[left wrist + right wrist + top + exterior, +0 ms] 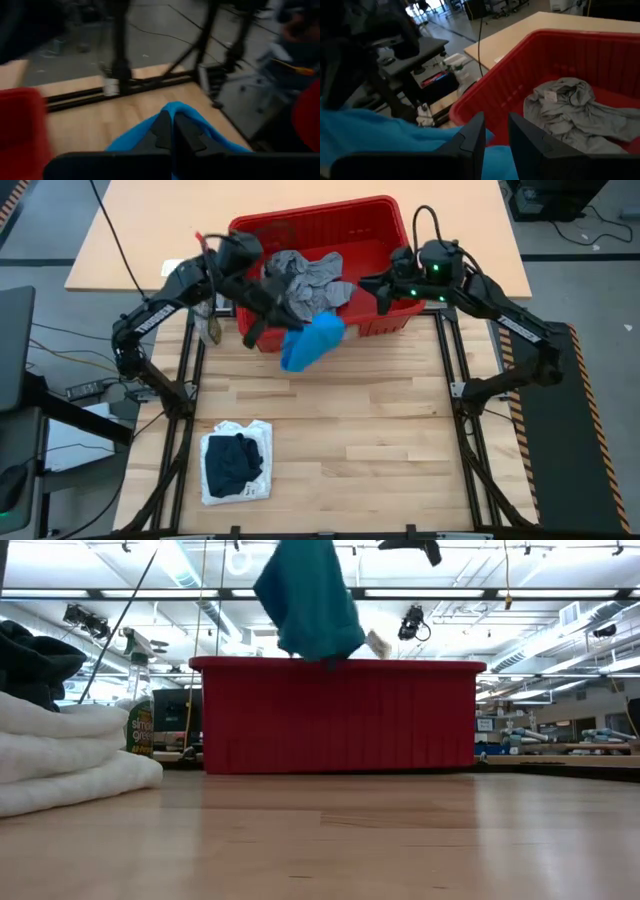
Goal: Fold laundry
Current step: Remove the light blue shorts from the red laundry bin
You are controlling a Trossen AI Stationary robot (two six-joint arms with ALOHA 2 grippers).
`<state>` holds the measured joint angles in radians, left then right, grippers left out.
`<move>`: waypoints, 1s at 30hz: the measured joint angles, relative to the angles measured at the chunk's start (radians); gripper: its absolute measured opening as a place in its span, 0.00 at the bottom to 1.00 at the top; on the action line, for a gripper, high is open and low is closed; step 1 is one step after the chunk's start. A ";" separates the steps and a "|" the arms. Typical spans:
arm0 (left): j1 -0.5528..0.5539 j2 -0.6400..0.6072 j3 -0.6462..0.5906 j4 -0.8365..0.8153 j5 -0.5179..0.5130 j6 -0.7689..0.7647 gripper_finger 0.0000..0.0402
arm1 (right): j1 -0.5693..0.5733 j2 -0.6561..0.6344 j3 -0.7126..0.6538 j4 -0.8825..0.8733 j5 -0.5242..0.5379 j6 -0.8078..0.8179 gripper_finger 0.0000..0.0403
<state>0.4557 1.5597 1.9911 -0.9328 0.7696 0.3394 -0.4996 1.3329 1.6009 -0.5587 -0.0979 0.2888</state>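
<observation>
A bright blue garment [312, 342] hangs in the air in front of the red basket [380, 220], high above the table in the low view [310, 600]. My left gripper [172, 116] is shut on its top, in front of the basket's near wall [283, 320]. My right gripper [496, 132] hovers at the basket's right end [372, 283], fingers slightly apart with nothing between them. A grey garment [312, 275] lies crumpled in the basket [570, 110]. A folded white piece with a dark navy one on top [237, 463] rests near the table's left front. My left gripper pinches a raised fold at the top of the blue garment [172, 106] between its two shut fingers [161, 131]. The fingers reach out nearly level, slanting a little down, from the table's left. The cloth hangs slack below them, clear of the table.
A spray bottle [210, 326] stands at the table's left edge beside the basket. The folded stack [60, 755] fills the near left of the low view. Bare wood [380, 440] spreads over the table's middle and right. Black frame rails [455, 370] run along both sides.
</observation>
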 joint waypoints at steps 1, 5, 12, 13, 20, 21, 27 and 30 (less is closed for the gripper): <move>-0.028 0.003 0.000 -0.001 -0.003 -0.007 0.00 | 0.012 -0.006 0.000 -0.015 0.007 0.000 0.23; -0.135 0.009 -0.001 0.018 -0.104 -0.020 0.01 | 0.056 -0.025 0.000 -0.065 0.028 0.004 0.23; -0.252 0.040 -0.001 0.172 -0.291 -0.224 0.01 | 0.152 -0.042 0.000 -0.339 0.018 0.032 0.23; -0.269 0.055 -0.002 0.192 -0.315 -0.284 0.01 | 0.170 -0.044 0.000 -0.409 0.011 0.052 0.23; -0.422 0.221 -0.002 0.062 -0.650 -0.603 0.02 | 0.401 -0.058 -0.042 -0.857 0.190 0.233 0.23; -0.443 0.256 -0.003 0.025 -0.661 -0.640 0.02 | 0.434 -0.064 -0.058 -0.884 0.223 0.258 0.23; -0.562 0.438 -0.004 -0.017 -0.546 -0.812 0.02 | 0.585 -0.094 -0.173 -0.839 0.261 0.344 0.23; -0.621 0.463 -0.005 0.101 -0.457 -0.876 0.02 | 0.639 -0.097 -0.216 -0.796 0.257 0.348 0.23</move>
<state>-0.1652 2.0228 1.9865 -0.8321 0.3128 -0.5367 0.1394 1.2358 1.3846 -1.3552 0.1591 0.6366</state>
